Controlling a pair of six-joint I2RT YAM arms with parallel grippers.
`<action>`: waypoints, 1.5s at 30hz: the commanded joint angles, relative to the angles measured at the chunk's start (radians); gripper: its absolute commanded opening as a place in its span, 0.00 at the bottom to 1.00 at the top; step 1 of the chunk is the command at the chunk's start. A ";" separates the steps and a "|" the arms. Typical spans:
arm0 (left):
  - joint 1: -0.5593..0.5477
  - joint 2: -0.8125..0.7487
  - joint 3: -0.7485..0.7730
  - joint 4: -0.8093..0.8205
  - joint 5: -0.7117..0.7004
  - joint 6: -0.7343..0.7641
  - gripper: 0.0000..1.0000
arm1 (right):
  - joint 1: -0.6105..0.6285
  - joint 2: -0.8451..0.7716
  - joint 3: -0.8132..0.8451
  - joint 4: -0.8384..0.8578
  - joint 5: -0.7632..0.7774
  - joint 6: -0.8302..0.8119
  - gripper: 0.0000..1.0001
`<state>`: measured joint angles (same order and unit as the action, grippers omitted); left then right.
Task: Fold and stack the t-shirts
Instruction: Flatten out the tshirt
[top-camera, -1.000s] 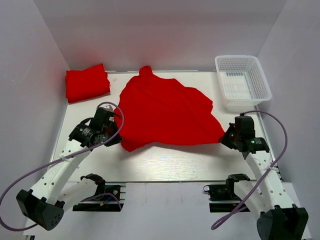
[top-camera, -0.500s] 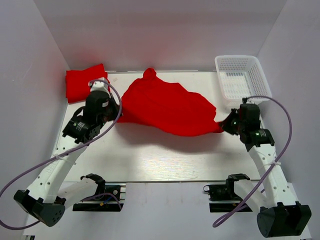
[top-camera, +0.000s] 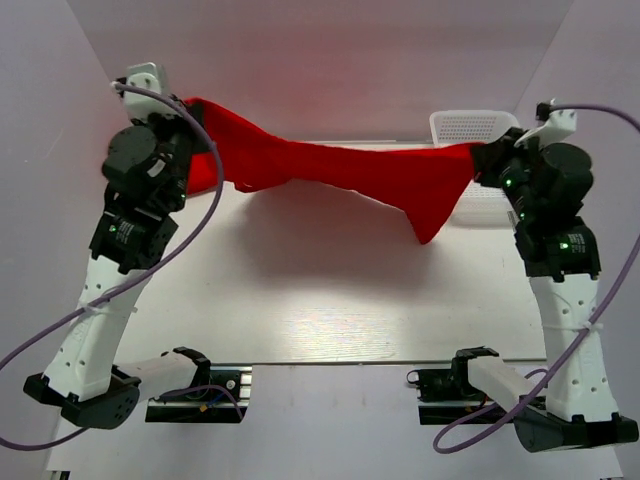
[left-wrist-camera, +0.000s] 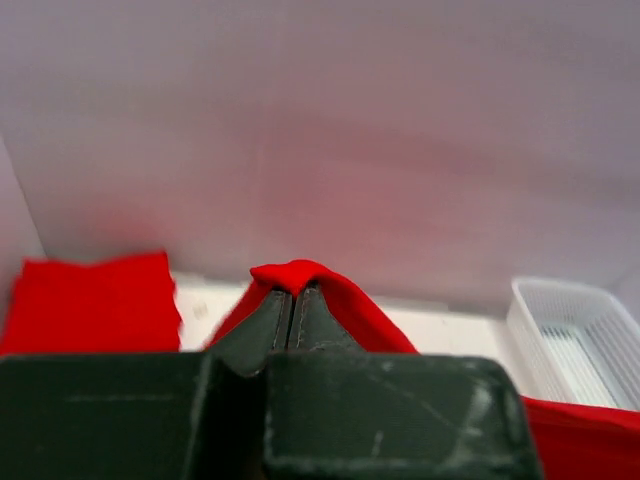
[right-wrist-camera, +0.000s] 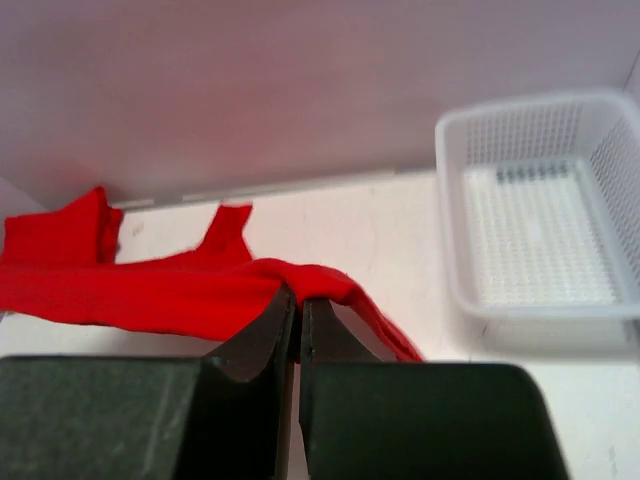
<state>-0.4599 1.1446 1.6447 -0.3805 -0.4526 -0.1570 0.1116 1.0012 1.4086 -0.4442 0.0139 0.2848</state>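
Both arms have risen since a second ago, lifting the spread t-shirt off the table. It hangs in the air as a stretched band, one corner drooping just left of the white mesh basket. Fingers of the left gripper are pinched together on the end far from the basket; the right gripper is clamped on the end at the basket's left rim. The folded t-shirt lies well left of the basket. Basket's mesh floor is in plain view, with both shirts outside it.
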 joint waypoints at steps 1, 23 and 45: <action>0.006 -0.039 0.111 0.110 -0.044 0.158 0.00 | -0.001 -0.013 0.118 -0.008 0.009 -0.093 0.00; 0.015 0.015 0.652 0.199 0.284 0.416 0.00 | -0.003 -0.273 0.431 -0.091 0.029 -0.174 0.00; 0.085 0.441 -0.266 0.589 -0.184 0.341 0.00 | -0.004 0.295 -0.278 0.252 0.012 -0.038 0.00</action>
<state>-0.4095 1.4944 1.4010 0.1482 -0.5472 0.2668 0.1116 1.2018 1.1152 -0.2970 0.0109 0.2424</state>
